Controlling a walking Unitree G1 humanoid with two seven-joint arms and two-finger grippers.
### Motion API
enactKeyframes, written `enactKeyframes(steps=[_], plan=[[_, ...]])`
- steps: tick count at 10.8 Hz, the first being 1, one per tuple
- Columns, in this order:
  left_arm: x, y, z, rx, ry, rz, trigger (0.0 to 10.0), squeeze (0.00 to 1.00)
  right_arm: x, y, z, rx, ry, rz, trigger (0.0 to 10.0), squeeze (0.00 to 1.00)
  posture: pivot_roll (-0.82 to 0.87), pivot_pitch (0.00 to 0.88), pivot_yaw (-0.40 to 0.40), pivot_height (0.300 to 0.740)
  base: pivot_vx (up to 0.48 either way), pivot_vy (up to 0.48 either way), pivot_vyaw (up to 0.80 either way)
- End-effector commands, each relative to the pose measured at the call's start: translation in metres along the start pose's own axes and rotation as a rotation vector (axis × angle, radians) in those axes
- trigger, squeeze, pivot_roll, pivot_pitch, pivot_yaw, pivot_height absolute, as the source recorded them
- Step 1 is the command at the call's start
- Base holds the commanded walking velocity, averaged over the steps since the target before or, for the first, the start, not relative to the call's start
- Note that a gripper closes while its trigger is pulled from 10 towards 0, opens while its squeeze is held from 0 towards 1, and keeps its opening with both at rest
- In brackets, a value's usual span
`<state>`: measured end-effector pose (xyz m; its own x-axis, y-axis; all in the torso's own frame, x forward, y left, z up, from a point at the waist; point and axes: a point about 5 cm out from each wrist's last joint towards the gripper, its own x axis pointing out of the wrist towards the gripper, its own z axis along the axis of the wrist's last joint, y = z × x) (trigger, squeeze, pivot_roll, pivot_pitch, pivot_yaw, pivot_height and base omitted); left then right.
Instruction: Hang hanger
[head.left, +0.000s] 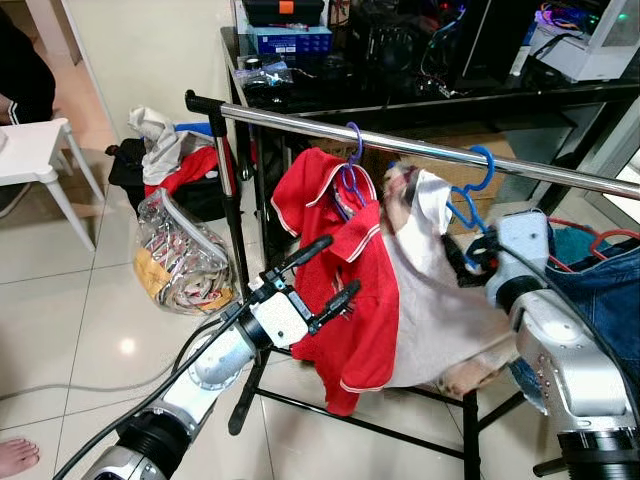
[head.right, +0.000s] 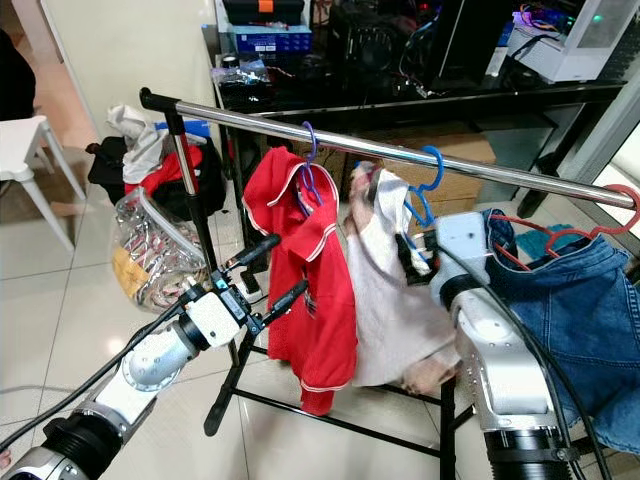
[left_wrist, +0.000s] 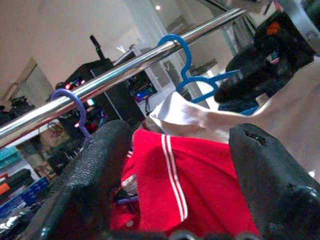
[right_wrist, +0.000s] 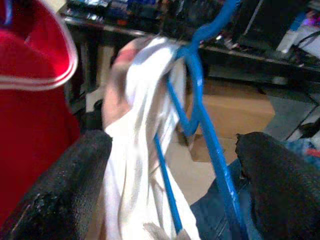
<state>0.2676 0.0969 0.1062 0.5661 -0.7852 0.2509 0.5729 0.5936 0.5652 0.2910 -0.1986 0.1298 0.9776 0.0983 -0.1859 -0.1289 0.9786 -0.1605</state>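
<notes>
The blue hanger (head.left: 470, 205) is hooking over the rail (head.left: 420, 147) just above the right gripper (right_wrist: 170, 165), whose fingers are spreading apart on either side of its frame, clamping nothing. The risk, as I judge it, is a finger catching the wire or the white shirt (head.left: 440, 290) while pulling away and dragging the hook off the rail. The shirt is draping unevenly, bunching to one side. The left gripper (head.left: 325, 270), also parted, is hovering beside the red shirt (head.left: 345, 260).
</notes>
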Motion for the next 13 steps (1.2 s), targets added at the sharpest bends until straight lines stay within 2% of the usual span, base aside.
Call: enactKeyframes(steps=[1,3,5,6,7,8,10,13], plan=[[0.001,-0.001,0.003,-0.005,-0.002,-0.028,10.0,0.00,0.000,-0.006,0.001,-0.009,0.021,-0.035,10.0,0.00,0.04,0.000,-0.056,0.740,0.000,0.000,0.00],[-0.001,-0.005,0.004,0.017,0.000,-0.082,10.0,0.00,0.002,-0.012,0.004,0.069,0.025,-0.071,10.0,0.00,0.04,0.000,-0.058,0.740,0.000,0.000,0.00],[-0.001,-0.009,0.004,0.018,0.002,-0.099,10.0,0.00,0.004,-0.008,0.006,0.092,0.039,-0.043,10.0,0.00,0.04,0.000,-0.060,0.740,0.000,0.000,0.00],[0.000,-0.010,0.006,0.023,0.001,-0.108,10.0,0.00,0.006,-0.004,0.008,0.105,0.037,-0.017,3.6,0.00,0.05,0.000,-0.062,0.740,0.000,0.000,0.00],[0.000,-0.012,0.006,0.031,0.000,-0.117,10.0,0.00,0.007,0.001,0.008,0.109,0.048,0.006,2.5,0.00,0.05,0.000,-0.064,0.740,0.000,0.000,0.00],[0.001,-0.012,0.006,0.035,0.000,-0.118,10.0,0.00,0.007,0.004,0.007,0.116,0.056,0.015,0.0,0.00,0.05,0.000,-0.067,0.740,0.000,0.000,0.00],[0.002,-0.013,0.007,0.042,0.003,-0.115,10.0,0.00,0.007,0.007,0.008,0.124,0.057,0.021,0.0,0.00,0.05,0.000,-0.071,0.740,0.000,0.000,0.00],[0.004,-0.014,0.008,0.047,0.000,-0.118,10.0,0.00,0.010,-0.001,0.008,0.143,0.053,-0.059,0.0,0.00,0.06,0.000,-0.070,0.740,0.000,0.000,0.00]])
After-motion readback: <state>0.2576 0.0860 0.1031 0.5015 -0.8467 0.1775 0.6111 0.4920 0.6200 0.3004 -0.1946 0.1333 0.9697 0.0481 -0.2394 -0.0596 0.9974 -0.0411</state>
